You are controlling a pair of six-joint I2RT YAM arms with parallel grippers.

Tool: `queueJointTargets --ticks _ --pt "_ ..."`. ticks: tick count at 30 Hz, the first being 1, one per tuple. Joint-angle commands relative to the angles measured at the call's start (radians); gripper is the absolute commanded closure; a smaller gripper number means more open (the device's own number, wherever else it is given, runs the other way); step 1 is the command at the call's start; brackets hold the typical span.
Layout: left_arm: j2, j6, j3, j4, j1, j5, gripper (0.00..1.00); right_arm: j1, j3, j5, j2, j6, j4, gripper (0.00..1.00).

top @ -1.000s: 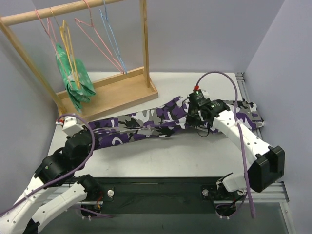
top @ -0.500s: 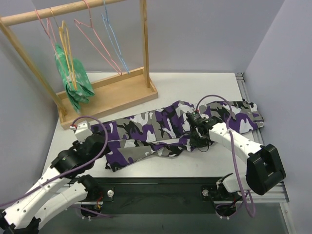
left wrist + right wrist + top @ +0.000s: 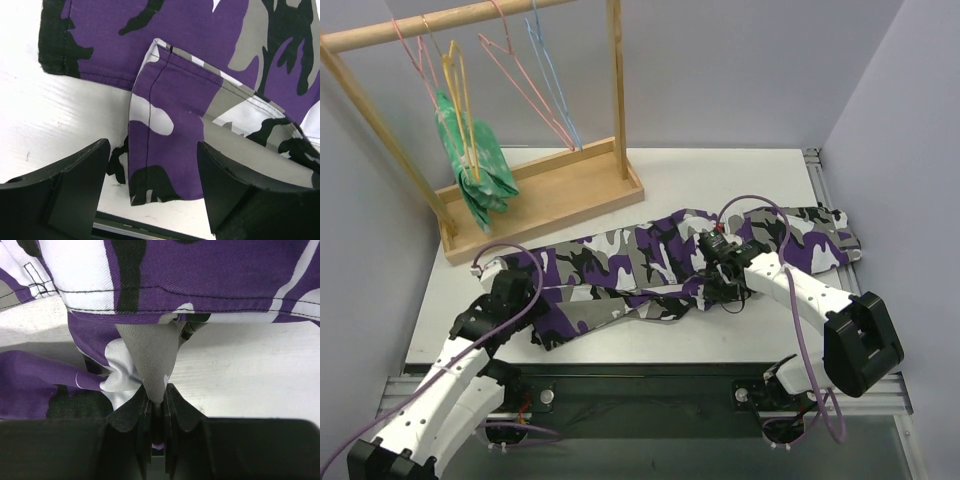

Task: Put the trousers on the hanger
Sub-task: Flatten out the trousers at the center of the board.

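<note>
The camouflage trousers (image 3: 650,250) lie along the table from left to right, with a fold along their near side. My right gripper (image 3: 712,278) is shut on a pinched fold of the trousers (image 3: 150,355) near their middle, low over the table. My left gripper (image 3: 523,303) is open above the left cuff (image 3: 160,145), which lies flat between the fingers (image 3: 75,185) without touching them. The yellow hanger (image 3: 463,100) hangs on the wooden rail at the back left, against the green garment (image 3: 470,165).
A wooden rack with a tray base (image 3: 560,190) stands at the back left. Pink hangers (image 3: 525,85) and a blue hanger (image 3: 555,90) hang on its rail. The table's near edge (image 3: 145,225) is close below the left cuff.
My right gripper has drawn the trousers' middle toward the near edge and down, doubling the cloth over. The left end has dropped flat on the table, and my left gripper now hovers open over the cuff.
</note>
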Motion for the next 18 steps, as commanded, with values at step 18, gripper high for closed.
queueJointTargets --ticks 18 --pt "0.200 0.177 -0.127 0.401 0.247 0.225 0.27 0.009 -0.028 -0.026 -0.038 0.029 -0.018 1.00"
